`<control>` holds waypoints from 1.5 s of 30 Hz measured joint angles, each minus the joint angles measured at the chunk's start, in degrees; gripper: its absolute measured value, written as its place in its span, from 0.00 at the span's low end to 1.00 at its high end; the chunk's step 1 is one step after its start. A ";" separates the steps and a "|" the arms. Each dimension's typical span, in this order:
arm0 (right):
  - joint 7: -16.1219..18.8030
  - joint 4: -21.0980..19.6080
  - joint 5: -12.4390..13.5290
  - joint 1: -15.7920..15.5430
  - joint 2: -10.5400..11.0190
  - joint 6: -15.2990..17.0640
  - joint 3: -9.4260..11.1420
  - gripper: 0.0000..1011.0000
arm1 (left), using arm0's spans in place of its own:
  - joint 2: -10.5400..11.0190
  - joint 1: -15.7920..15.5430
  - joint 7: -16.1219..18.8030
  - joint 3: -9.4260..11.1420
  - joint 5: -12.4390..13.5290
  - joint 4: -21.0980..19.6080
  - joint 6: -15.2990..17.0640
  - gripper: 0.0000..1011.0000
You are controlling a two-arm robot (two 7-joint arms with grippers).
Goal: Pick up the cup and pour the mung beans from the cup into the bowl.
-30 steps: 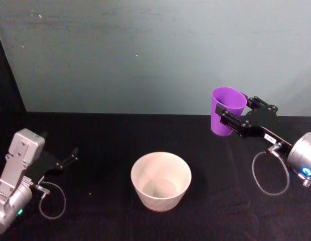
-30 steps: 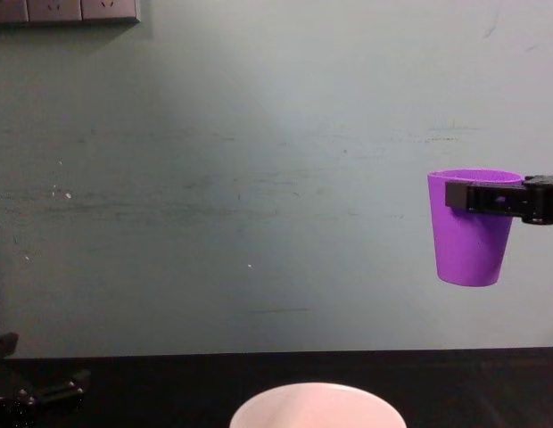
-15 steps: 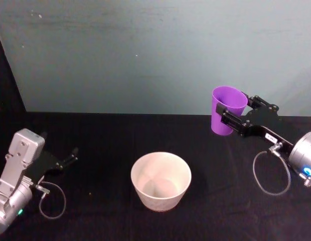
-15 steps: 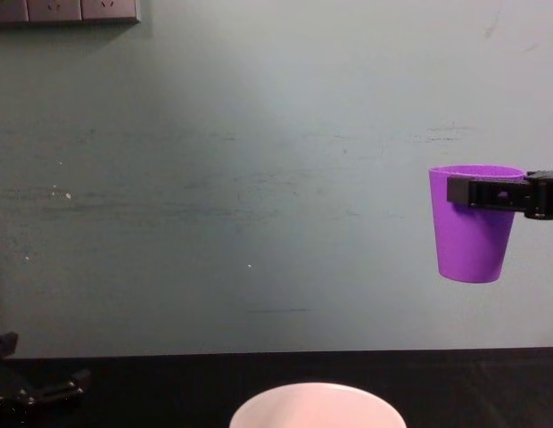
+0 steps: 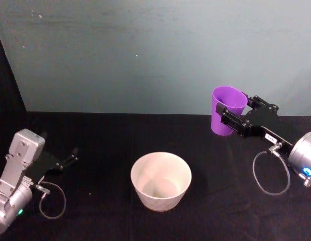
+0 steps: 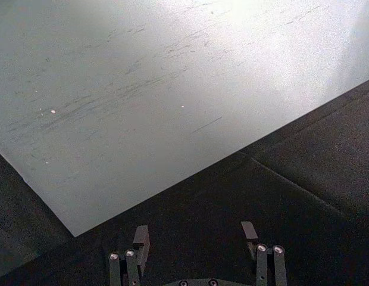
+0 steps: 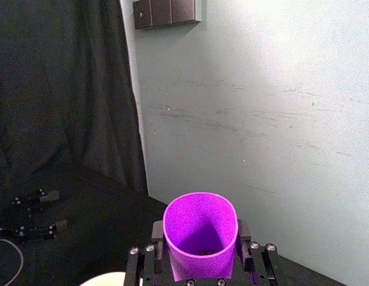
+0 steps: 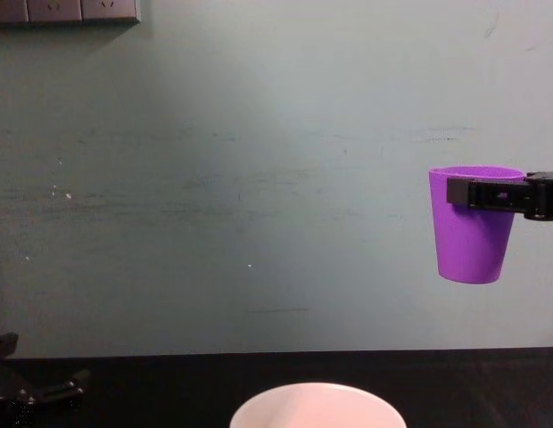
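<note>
The right end effector [image 5: 228, 120] has the cup [image 5: 226, 103] clamped near its rim. One black finger sits on each side of the purple wall, closed just to cup width. The cup is upright, mouth up, and held in the air clear of the surface [image 5: 110, 135].

From the chest view the cup [image 8: 473, 241] hangs well above the bowl [image 8: 317, 406] and off to its right, w/ the right end effector [image 8: 487, 193] coming in level from the right edge. In the head view the bowl [image 5: 160, 193] sits on the black surface at about centre. The cup is to its right and farther back, apart from it and not over its opening.

The right wrist view looks down into the cup [image 7: 200, 232], w/ the right end effector [image 7: 200, 257] pinching it from both sides. There's something dark low inside, too small to make out. A sliver of the bowl [image 7: 107, 279] shows at the lower edge.

The left end effector [image 5: 71, 156] is parked low at the left of the surface, well away from the bowl. In the left wrist view the left end effector [image 6: 194, 233] has its fingers spread wide w/ nothing btw them.
</note>
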 joint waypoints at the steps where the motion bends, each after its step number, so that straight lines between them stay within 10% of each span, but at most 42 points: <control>1: 0.00 0.00 0.00 0.00 0.00 0.00 0.00 0.71 | 0.00 0.00 0.00 0.00 0.00 0.00 0.00 0.99; 45: 0.07 0.04 -0.07 0.01 -0.02 -0.05 0.00 0.71 | 0.00 0.00 0.00 0.00 0.00 0.00 0.00 0.99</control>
